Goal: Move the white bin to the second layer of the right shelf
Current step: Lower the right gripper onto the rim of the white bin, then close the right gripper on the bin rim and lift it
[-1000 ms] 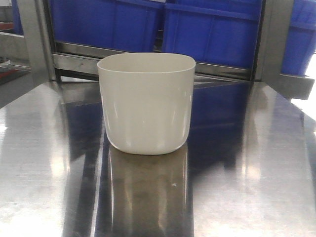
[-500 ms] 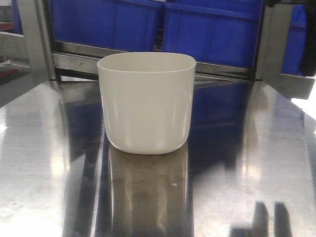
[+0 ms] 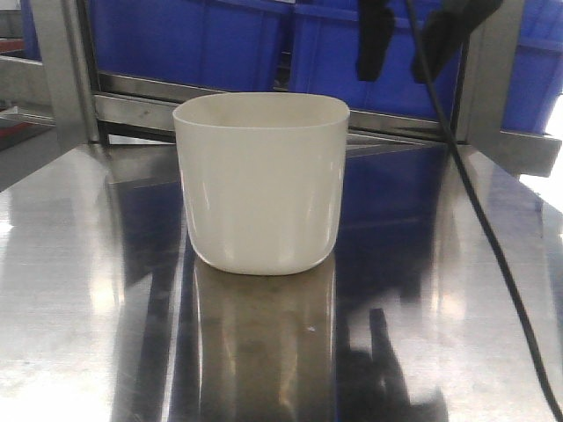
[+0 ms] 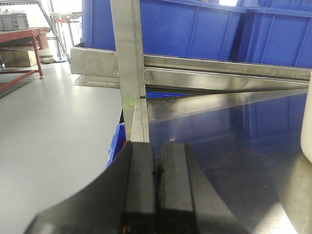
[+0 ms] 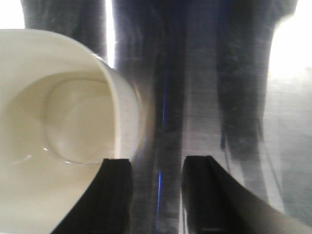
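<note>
The steel tabletop [image 3: 457,290] fills most of the front view, bare and glossy, with open surface to the left, to the right and in front of the only thing standing on it. Along its far edge runs a steel rail [image 3: 132,110] between upright posts [image 3: 62,70], and blue crates [image 3: 202,35] sit just behind and above that rail, closing off the back. The white bin [image 3: 261,189] stands upright near the middle of the tabletop, mouth up and empty, well clear of the side edges and a little in front of the rail. The right gripper [image 3: 396,70] hangs above and to the right of the bin's rim, in front of the crates. Its two fingers are spread apart with nothing between them. From the right wrist, one finger lines up over the bin's near wall and the other over bare steel. The left gripper [image 4: 156,180] points from a distance toward the table's left corner post, fingers pressed together on nothing. A black cable [image 3: 493,246] trails down across the tabletop's right side.
</note>
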Action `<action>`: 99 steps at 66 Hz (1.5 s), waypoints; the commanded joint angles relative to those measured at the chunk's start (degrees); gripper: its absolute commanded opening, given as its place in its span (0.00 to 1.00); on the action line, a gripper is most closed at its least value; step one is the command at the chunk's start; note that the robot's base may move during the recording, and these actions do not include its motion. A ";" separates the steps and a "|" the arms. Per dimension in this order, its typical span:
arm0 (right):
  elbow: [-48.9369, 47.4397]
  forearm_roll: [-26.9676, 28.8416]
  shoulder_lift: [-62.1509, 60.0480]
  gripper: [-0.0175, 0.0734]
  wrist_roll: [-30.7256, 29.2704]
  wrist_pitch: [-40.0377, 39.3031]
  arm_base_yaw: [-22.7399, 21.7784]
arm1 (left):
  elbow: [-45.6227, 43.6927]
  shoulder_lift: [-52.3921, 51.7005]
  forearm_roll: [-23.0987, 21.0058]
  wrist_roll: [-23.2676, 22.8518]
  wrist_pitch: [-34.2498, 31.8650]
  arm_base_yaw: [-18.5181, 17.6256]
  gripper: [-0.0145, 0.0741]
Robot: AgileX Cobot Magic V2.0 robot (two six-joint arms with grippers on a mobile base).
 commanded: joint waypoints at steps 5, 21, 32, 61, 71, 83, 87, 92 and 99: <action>-4.09 -0.26 0.52 0.59 0.13 -1.28 0.71 | 2.11 -0.80 -0.35 -0.15 -4.81 -0.25 0.26; -4.16 0.01 2.74 0.59 0.13 -3.07 0.78 | 2.11 -0.80 -0.35 -0.15 -4.81 -0.25 0.26; -4.16 0.13 5.17 0.59 0.13 -3.13 0.78 | 2.11 -0.80 -0.35 -0.15 -4.81 -0.25 0.26; -4.16 -0.45 8.43 0.55 0.13 -3.17 0.52 | 2.11 -0.80 -0.35 -0.15 -4.81 -0.25 0.26; -4.16 -0.45 8.80 0.45 0.13 -3.35 0.52 | 2.11 -0.80 -0.35 -0.15 -4.81 -0.25 0.26; -4.16 -0.50 8.80 0.42 0.13 -3.87 0.52 | 2.11 -0.80 -0.35 -0.15 -4.81 -0.25 0.26; -4.16 -0.50 8.80 0.42 0.13 -4.08 0.52 | 2.11 -0.80 -0.35 -0.15 -4.81 -0.25 0.26; -4.16 -0.50 8.80 0.41 0.13 -4.25 0.52 | 2.11 -0.80 -0.35 -0.15 -4.81 -0.25 0.26; -4.16 -0.50 8.80 0.33 0.13 -4.25 0.52 | 2.11 -0.80 -0.35 -0.15 -4.81 -0.25 0.26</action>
